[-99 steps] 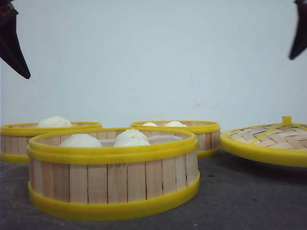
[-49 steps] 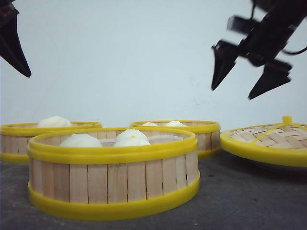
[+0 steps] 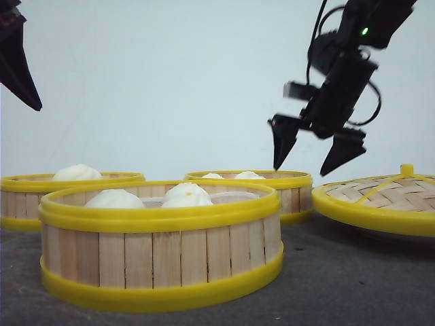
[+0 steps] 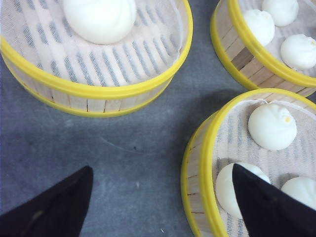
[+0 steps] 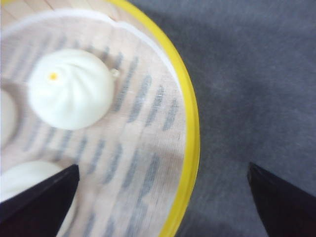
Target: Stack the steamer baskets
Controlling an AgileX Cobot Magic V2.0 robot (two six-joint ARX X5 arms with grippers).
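Observation:
Three steamer baskets with white buns stand on the dark table: one near the middle (image 3: 160, 248), one at the back left (image 3: 68, 185), one at the back right (image 3: 289, 183). My right gripper (image 3: 312, 155) hangs open just above the back right basket's right side. In the right wrist view its rim (image 5: 191, 143) runs between the two open fingers (image 5: 39, 200), one over the liner, one over bare table. My left gripper (image 4: 160, 197) is open and high; one finger (image 3: 20, 71) shows at the top left. It has nothing between its fingers.
A flat woven lid (image 3: 380, 197) with a yellow rim and knob lies at the right, close beside the back right basket. Bare grey table (image 4: 98, 148) separates the baskets in the left wrist view. A pale wall stands behind.
My right gripper has come down and leftwards from the top right corner to just over the back right basket. The left finger and the baskets have stayed put.

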